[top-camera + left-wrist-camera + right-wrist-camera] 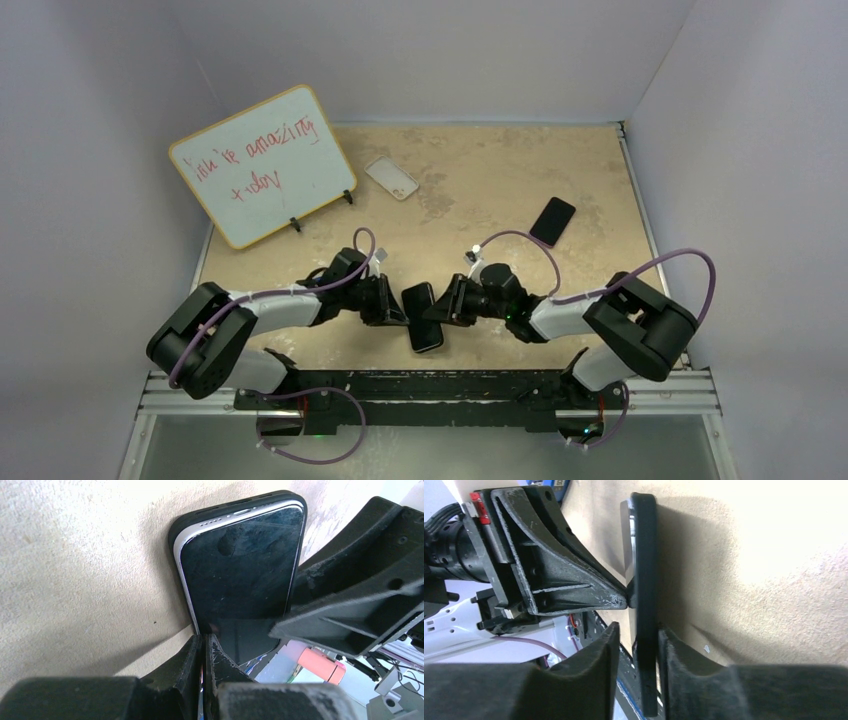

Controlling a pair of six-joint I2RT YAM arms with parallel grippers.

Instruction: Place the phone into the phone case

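Note:
A dark-screened phone (242,565) with a white edge lies in a black phone case (173,533); both are seen near the table's front middle (422,318). My left gripper (204,639) is shut, and its tips touch the phone's left edge where it meets the case rim. In the right wrist view the left gripper's tip (624,600) meets the screen side of the case (645,555). My right gripper (639,630) straddles the case's end. One finger (684,660) lies against its back, and the other finger (596,655) stands a little off the front.
A second black phone (552,220) lies at the right. A clear case (391,178) lies at the back middle. A whiteboard (262,178) with red writing leans at the back left. The two grippers (400,305) (447,303) nearly touch each other.

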